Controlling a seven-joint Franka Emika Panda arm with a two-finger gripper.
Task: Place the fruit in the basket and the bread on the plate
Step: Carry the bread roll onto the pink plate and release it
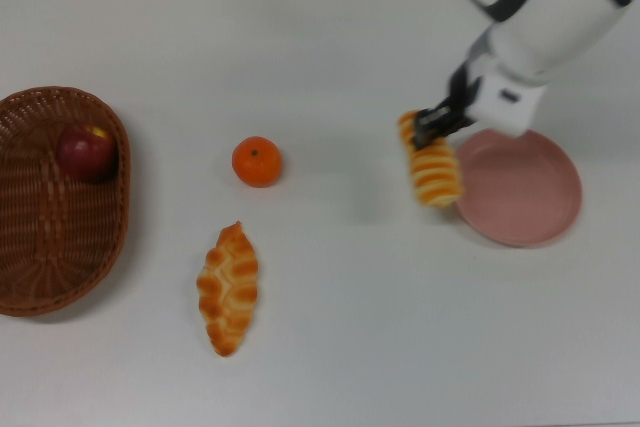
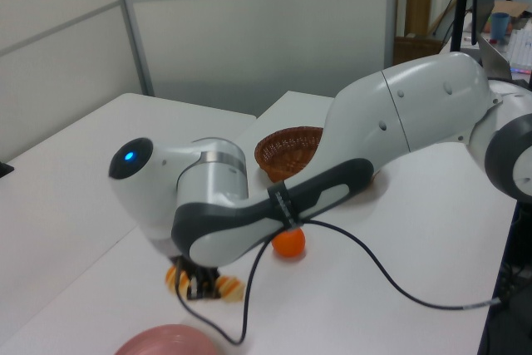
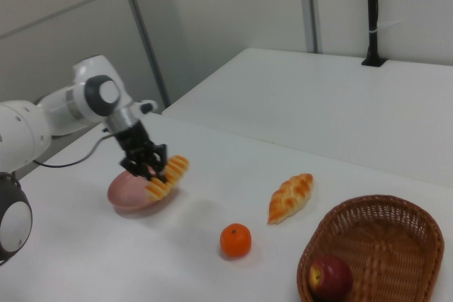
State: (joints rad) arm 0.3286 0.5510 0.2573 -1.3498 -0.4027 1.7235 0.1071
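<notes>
walls: pale grey panels (image 2: 249, 31), metal seams
furniture: white tables (image 3: 368, 104); shelving (image 2: 420, 14) far back

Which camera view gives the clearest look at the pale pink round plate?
The top view: the pale pink round plate shows nearly whole, only its upper-left rim covered by the gripper holding the ridged striped bread loaf. The left view shows only a sliver at the bottom edge; in the right view loaf and gripper hide much of it.

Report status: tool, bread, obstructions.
Tool shut on ridged golden loaf, lifted beside round pale pink plate. Nothing in the way.
</notes>
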